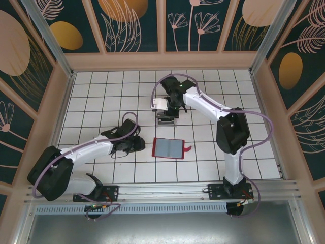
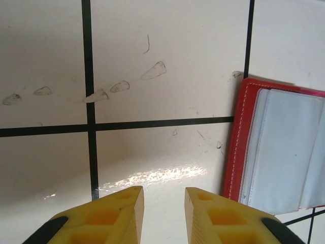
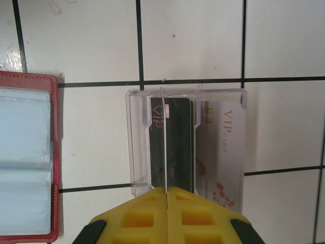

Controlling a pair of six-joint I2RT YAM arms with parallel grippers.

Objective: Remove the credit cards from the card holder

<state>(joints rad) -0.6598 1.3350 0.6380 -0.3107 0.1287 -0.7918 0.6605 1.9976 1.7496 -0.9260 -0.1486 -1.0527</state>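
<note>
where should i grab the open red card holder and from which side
The card holder lies open and flat on the tiles, so a thin edge is all there is to pinch. Probably take its left red border, coming in low from the left: the left end effector sits right beside it, jaws slightly apart.

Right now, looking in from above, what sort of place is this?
Probably a small staged robot test booth, not a real room: a white tiled floor boxed in by leaf-patterned wall panels, with a left arm and a right arm bolted to a metal rail.
</note>
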